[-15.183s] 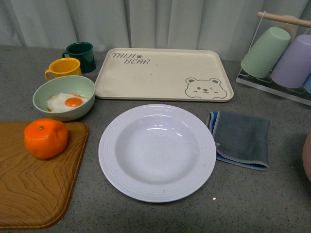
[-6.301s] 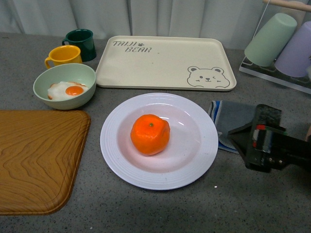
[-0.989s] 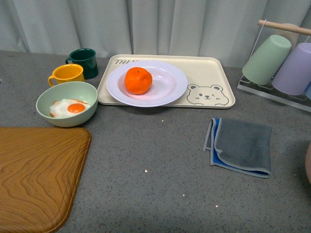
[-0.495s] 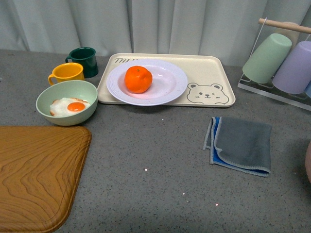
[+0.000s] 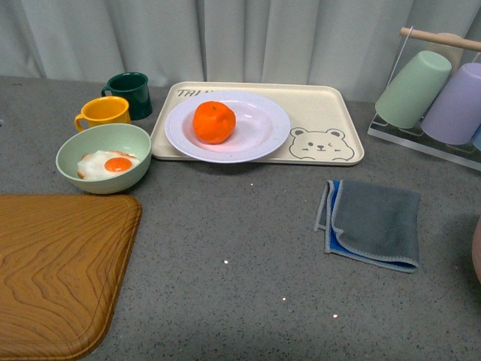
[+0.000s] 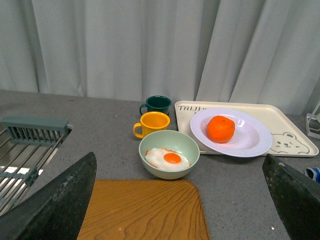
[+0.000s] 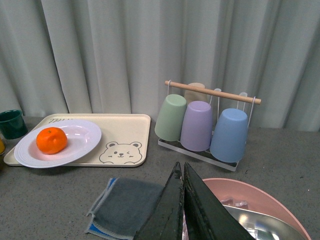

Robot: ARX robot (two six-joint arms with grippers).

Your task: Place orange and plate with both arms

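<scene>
The orange (image 5: pixel 214 122) lies in the white plate (image 5: pixel 259 139), and the plate rests on the left part of the cream bear tray (image 5: pixel 331 109). Both also show in the left wrist view, orange (image 6: pixel 221 129) and plate (image 6: pixel 250 145), and in the right wrist view, orange (image 7: pixel 51 140) and plate (image 7: pixel 80 140). Neither arm shows in the front view. My left gripper (image 6: pixel 180 200) is open and empty, well back from the table things. My right gripper (image 7: pixel 182 200) is shut and empty, held above the grey cloth (image 7: pixel 127 207) and a pink basin (image 7: pixel 260 200).
A pale green bowl with a fried egg (image 5: pixel 104 159), a yellow mug (image 5: pixel 103 113) and a dark green mug (image 5: pixel 129 92) stand left of the tray. A wooden board (image 5: pixel 52 271) lies front left. A cup rack (image 5: pixel 440 94) stands at the right. A dish rack (image 6: pixel 30 145) lies far left.
Over the earlier frames the orange went from the wooden board into the plate, and the plate went onto the bear tray. In the last second nothing visibly moves.
</scene>
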